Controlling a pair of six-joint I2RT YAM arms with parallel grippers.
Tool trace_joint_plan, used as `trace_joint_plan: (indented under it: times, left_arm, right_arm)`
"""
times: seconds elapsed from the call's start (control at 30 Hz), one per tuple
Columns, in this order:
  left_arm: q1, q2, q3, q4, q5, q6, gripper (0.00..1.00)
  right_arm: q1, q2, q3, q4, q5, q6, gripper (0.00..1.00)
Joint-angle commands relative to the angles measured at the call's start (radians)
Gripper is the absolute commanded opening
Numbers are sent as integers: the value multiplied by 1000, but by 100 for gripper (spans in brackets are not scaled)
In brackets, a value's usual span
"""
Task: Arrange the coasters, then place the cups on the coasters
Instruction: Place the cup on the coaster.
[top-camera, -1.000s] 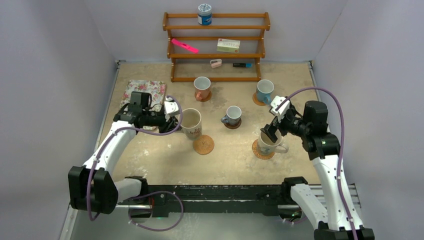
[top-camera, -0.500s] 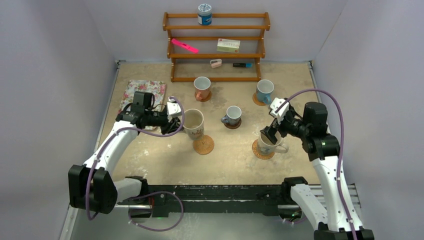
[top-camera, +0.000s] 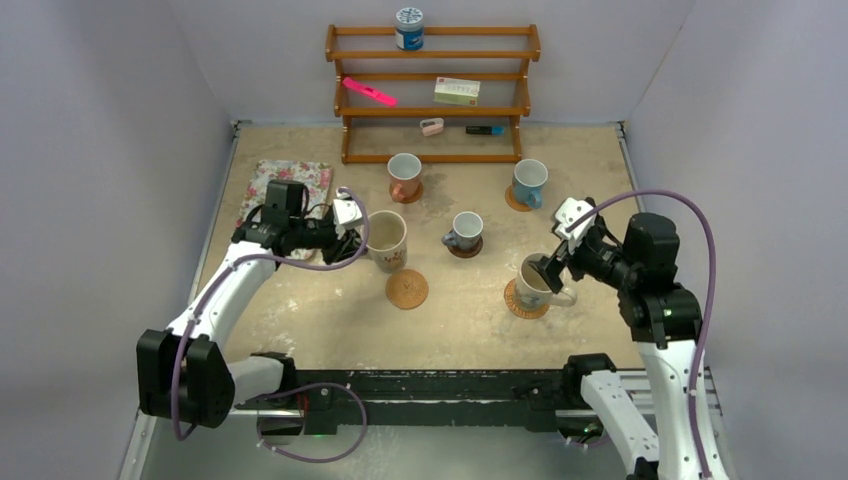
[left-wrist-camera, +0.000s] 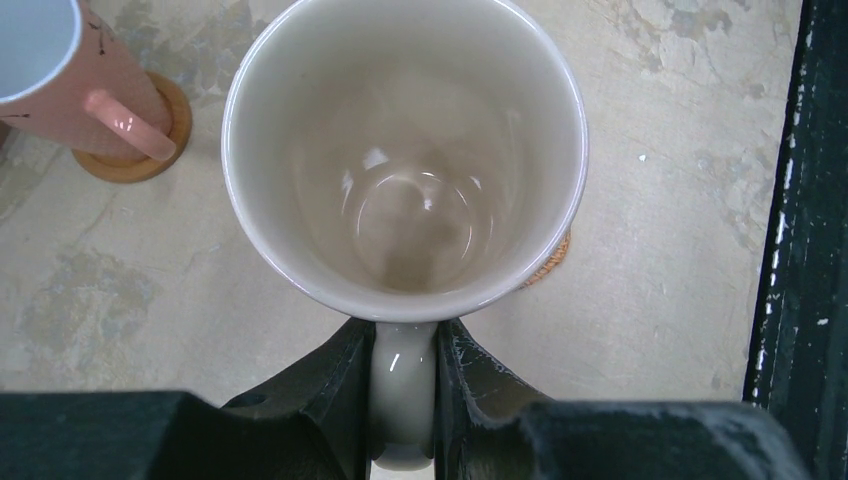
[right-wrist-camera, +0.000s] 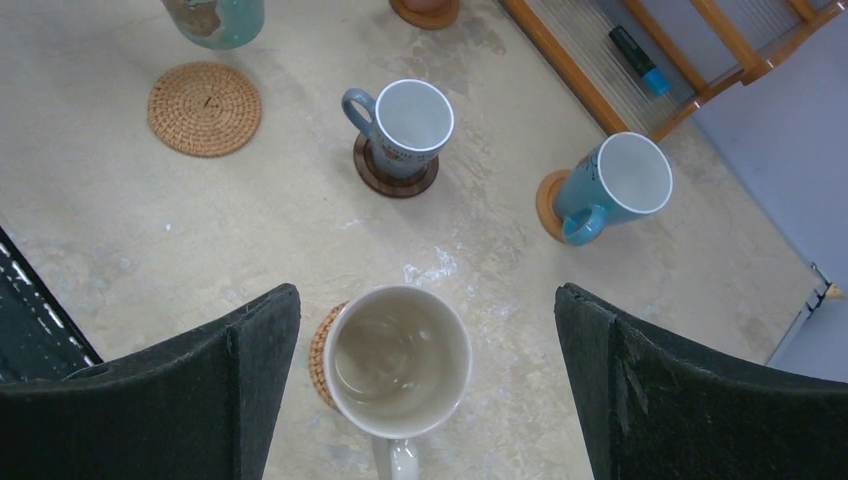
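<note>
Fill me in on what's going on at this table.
The left gripper is shut on the handle of a cream mug, held beside the one bare woven coaster, not yet on it. The right gripper hangs open over the second cream mug, which sits on a tan coaster. The pinkish mug, blue mug and small grey-blue mug each stand on a coaster too.

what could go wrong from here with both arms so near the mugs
The left hand pinches the cream mug only by its handle, so it may swing or slip while being lowered.
Only an edge of the empty woven coaster shows past that mug in the left wrist view; it might land half off and tilt.
The open right hand is above the other cream mug and might nudge it off its coaster if lowered.
</note>
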Motion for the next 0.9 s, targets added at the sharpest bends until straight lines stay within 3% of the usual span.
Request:
trace_joint_plan:
  times: [0.0, 0.87]
  left_arm:
    - [-7, -86, 1, 144, 54, -54, 0]
    - [-24, -103, -75, 167, 93, -3, 0]
  right_arm:
    - [3, -23, -1, -1, -5, 79, 99]
    - [3, -66, -55, 81, -46, 101, 99]
